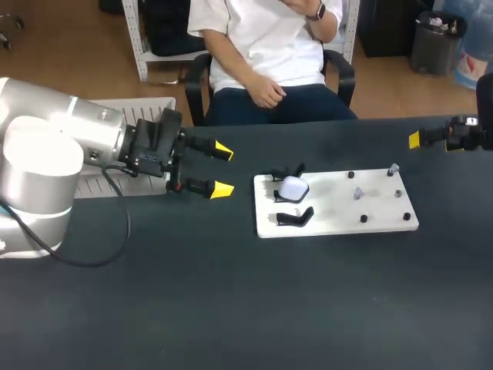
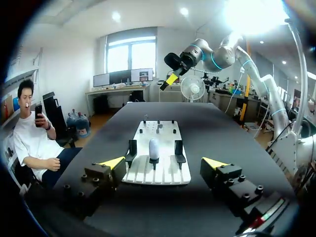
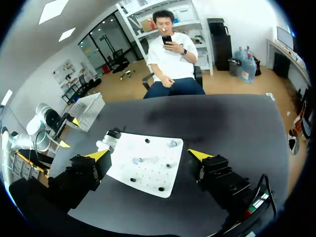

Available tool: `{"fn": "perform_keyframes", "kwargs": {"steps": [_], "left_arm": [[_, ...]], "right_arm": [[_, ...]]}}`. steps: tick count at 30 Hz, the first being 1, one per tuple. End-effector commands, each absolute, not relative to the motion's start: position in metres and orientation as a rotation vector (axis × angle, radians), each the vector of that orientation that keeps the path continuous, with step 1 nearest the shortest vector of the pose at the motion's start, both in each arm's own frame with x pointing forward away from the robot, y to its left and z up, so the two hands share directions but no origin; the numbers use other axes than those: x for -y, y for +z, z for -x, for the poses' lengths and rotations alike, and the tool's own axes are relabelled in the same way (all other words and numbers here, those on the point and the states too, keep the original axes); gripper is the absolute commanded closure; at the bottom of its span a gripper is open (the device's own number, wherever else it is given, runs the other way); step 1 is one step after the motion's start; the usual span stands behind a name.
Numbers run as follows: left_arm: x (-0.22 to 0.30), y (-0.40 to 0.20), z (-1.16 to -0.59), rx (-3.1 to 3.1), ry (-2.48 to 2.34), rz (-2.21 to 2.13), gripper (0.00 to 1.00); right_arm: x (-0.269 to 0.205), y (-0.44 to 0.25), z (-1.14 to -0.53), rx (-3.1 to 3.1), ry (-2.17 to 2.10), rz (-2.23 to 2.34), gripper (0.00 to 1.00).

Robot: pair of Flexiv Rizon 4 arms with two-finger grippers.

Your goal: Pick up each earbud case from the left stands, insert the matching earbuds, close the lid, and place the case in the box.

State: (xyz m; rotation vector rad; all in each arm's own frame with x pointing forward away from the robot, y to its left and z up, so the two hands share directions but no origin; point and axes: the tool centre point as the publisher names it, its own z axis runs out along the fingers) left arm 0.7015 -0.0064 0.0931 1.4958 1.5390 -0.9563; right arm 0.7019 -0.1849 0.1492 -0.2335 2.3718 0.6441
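Your left jaws stand wide open and hold nothing, their yellow fingertips (image 2: 111, 162) well apart and low over the dark counter (image 1: 231, 308), pointing along it at the white board (image 1: 335, 220). Straight ahead of them the white earbud case (image 2: 154, 148) sits upright on the middle of three black stands (image 2: 178, 151) at the board's near end, the two outer ones bare; nothing touches it. Past the stands, among small black pegs (image 1: 363, 219), two small pale earbuds (image 1: 358, 193) lie on the board, apart from each other. Your left arm (image 1: 54, 154) comes in over the counter's left side, and the white box (image 1: 142, 108) lies just behind it at the counter's far left edge. Your right jaws are likewise spread wide and empty, their fingertips (image 3: 200, 154) raised over the counter beyond the board's other end, well clear of the case, with the right arm (image 1: 470, 135) at the counter's far right edge.
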Motion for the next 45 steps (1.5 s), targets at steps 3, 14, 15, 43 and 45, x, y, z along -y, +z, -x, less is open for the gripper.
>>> {"fn": "perform_keyframes", "kwargs": {"steps": [3, 14, 15, 43, 45], "left_arm": [[0.007, 0.092, -0.706, -1.536, -0.979, -1.516, 0.0], [0.02, 0.086, -0.702, -1.544, -0.965, -1.527, 0.0], [0.024, 0.085, -0.702, -1.547, -0.96, -1.526, 0.0], [0.1, 0.037, -0.72, -1.653, -0.977, -1.5, 0.04], [0.101, 0.037, -0.72, -1.651, -0.981, -1.499, 0.06]], "right_arm": [[0.185, 0.149, -0.701, -2.373, 0.64, 0.233, 0.0], [0.185, 0.149, -0.701, -2.373, 0.64, 0.233, 0.0], [0.185, 0.149, -0.701, -2.373, 0.64, 0.233, 0.0], [0.185, 0.149, -0.701, -2.373, 0.64, 0.233, 0.0], [0.185, 0.149, -0.701, -2.373, 0.64, 0.233, 0.0]]}}
